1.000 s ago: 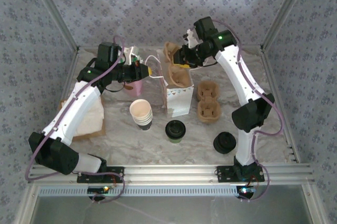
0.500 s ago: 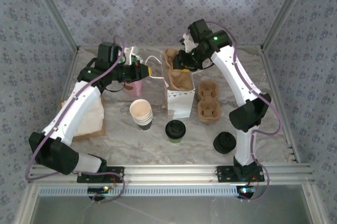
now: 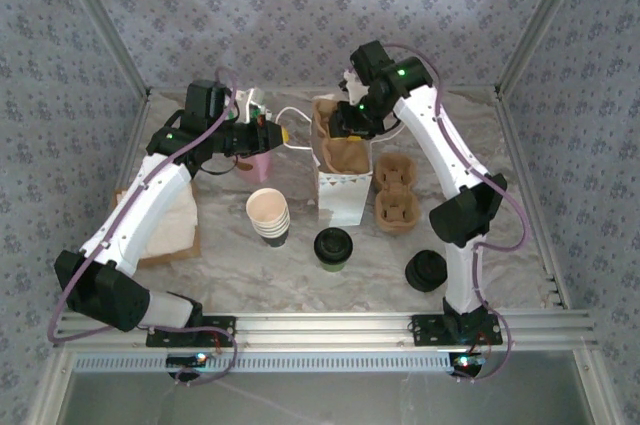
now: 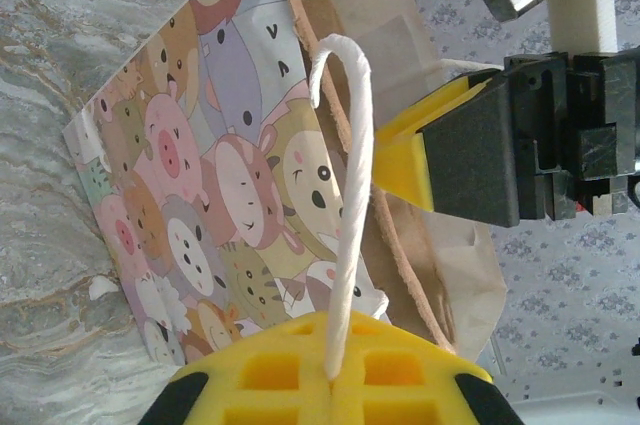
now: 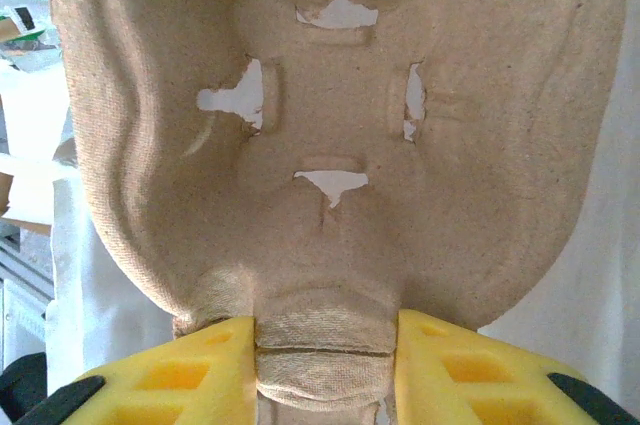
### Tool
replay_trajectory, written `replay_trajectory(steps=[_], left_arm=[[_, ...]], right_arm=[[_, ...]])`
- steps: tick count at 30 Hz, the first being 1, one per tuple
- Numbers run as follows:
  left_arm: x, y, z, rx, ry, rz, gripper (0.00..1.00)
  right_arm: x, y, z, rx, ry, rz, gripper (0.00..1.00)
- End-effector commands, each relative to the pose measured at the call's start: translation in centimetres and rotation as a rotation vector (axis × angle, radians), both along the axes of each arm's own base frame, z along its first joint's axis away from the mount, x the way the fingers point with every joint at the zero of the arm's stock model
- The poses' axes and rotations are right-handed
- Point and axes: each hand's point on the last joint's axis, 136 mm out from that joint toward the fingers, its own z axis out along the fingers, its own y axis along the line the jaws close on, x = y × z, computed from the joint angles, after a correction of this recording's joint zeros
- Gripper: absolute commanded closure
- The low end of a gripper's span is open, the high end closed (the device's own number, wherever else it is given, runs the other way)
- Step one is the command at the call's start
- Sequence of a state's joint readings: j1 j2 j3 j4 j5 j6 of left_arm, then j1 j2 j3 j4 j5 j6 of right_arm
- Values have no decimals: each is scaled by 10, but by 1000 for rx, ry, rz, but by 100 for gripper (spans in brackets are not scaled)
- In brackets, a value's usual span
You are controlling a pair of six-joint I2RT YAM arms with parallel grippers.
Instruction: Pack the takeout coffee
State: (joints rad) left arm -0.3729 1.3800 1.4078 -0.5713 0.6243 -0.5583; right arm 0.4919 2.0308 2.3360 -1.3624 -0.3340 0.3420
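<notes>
The takeout coffee, a dark cup with a black lid, stands on the table in front of the paper bag. My left gripper is shut on the bag's white rope handle, pulling it leftward; the bag's cartoon-animal side faces the left wrist camera. Over the bag's open top, my right gripper holds a brown pulp cup carrier, which hangs partly inside the bag. The yellow fingers pinch the carrier's folded edge.
A stack of lidless cups stands left of the coffee, and a stack of black lids lies at the front right. More pulp carriers lie right of the bag. A pink cup and brown paper are at the left.
The right gripper has moved slightly lower with the carrier at the bag's mouth. The left arm holds still.
</notes>
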Motion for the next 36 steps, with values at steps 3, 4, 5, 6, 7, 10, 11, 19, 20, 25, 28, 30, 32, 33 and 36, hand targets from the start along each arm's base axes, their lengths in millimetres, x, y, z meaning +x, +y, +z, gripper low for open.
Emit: replay_trajectory(steps=[3, 4, 5, 6, 7, 10, 11, 19, 20, 25, 28, 30, 32, 33, 36], left_arm=[[0, -1, 12, -17, -53, -20, 100], [0, -1, 13, -18, -54, -19, 100], [0, -1, 13, -19, -52, -21, 100], [0, -1, 13, -19, -55, -20, 100], [0, -1, 13, -19, -54, -20, 100], [0, -1, 13, -19, -56, -19, 100], [0, -1, 14, -20, -57, -19, 100], [-3, 3, 16, -21, -74, 9, 100], [-3, 4, 17, -21, -77, 14, 100], [-5, 8, 19, -18, -91, 40, 100], [-5, 10, 18, -14, -96, 55, 100], [-6, 11, 19, -13, -100, 60, 100], [-6, 10, 18, -15, -99, 60, 100], [-6, 10, 18, -15, -99, 60, 100], [-6, 7, 17, -13, -101, 56, 100]], right_arm=[[2, -6, -5, -71, -10, -5, 61], [2, -6, -6, -81, -12, -7, 61], [2, -6, -7, -94, -13, -7, 62], [2, -6, -8, -109, -17, -7, 62], [2, -5, -9, -119, -18, -7, 62], [2, -6, -12, -157, -21, -11, 62], [2, -6, -14, -174, -25, -15, 61], [-1, -9, -19, -267, -41, -28, 61], [0, -11, -19, -277, -43, -32, 61], [-3, -10, -18, -299, -49, -31, 61], [-4, -11, -18, -314, -55, -31, 62], [-4, -10, -19, -319, -54, -31, 62], [-2, -9, -21, -321, -57, -31, 62], [-2, -8, -22, -321, -56, -30, 61], [-2, -5, -25, -346, -58, -25, 62]])
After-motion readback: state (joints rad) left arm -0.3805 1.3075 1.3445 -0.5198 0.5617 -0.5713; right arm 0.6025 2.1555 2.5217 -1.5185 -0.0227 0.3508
